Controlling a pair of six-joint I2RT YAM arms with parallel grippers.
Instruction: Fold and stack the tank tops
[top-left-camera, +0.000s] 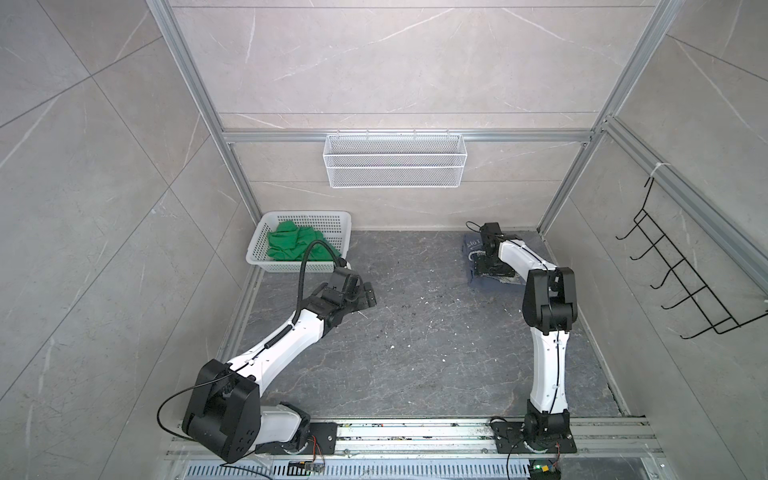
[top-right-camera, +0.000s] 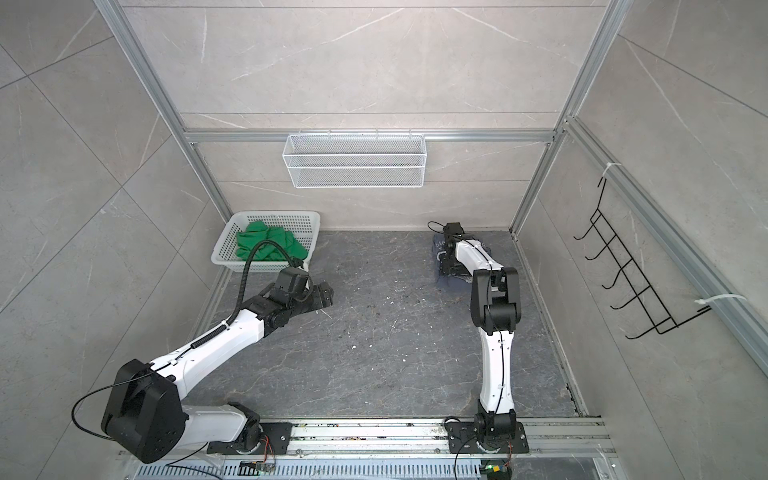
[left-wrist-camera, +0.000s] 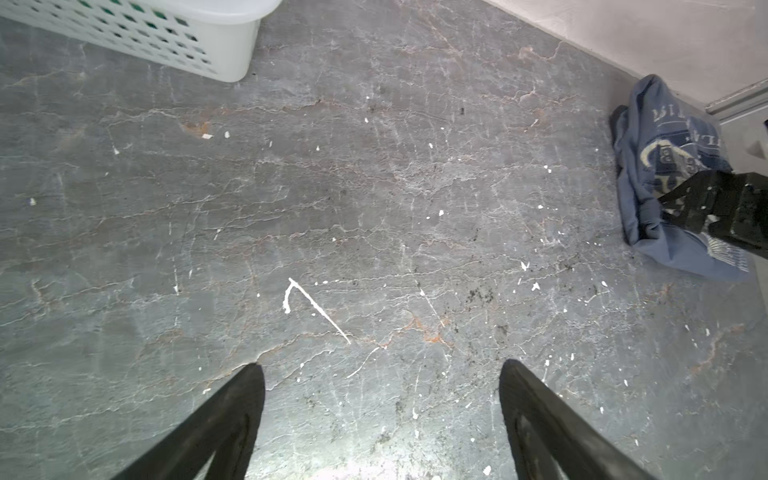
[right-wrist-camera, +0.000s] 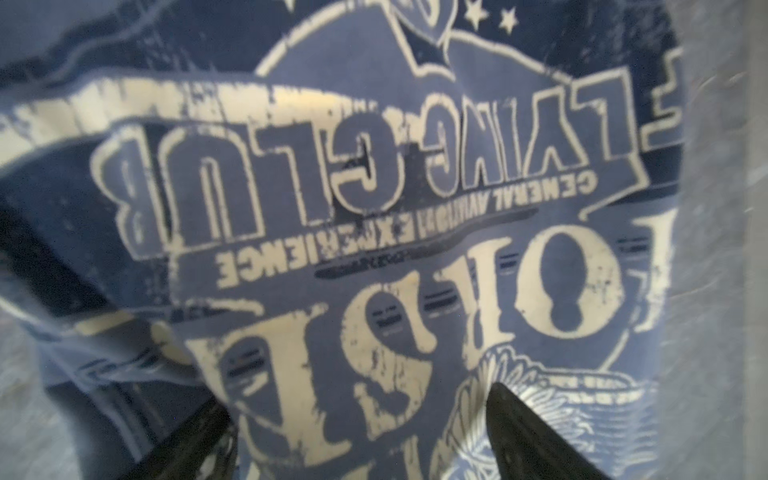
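The blue tank top (left-wrist-camera: 648, 174) lay bunched on the worktop (top-left-camera: 415, 353) in its far right corner, its long side running from far to near along the right edge. The right pincer (right-wrist-camera: 361, 411) stood directly over it, pointing down. Its two fingers were spread wide and straddled the printed lettering. The tips were at the cloth, but no fold was pinched between them. The green tank top (top-left-camera: 291, 245) sat crumpled in the white basket (top-left-camera: 257, 249) at the far left, well apart from the blue one. The left pincer (left-wrist-camera: 380, 365) was also spread wide and empty. It hung over bare worktop just beside the basket's near corner and pointed toward the middle, away from the basket. The left arm was plainly the nearer one for fetching the green top.
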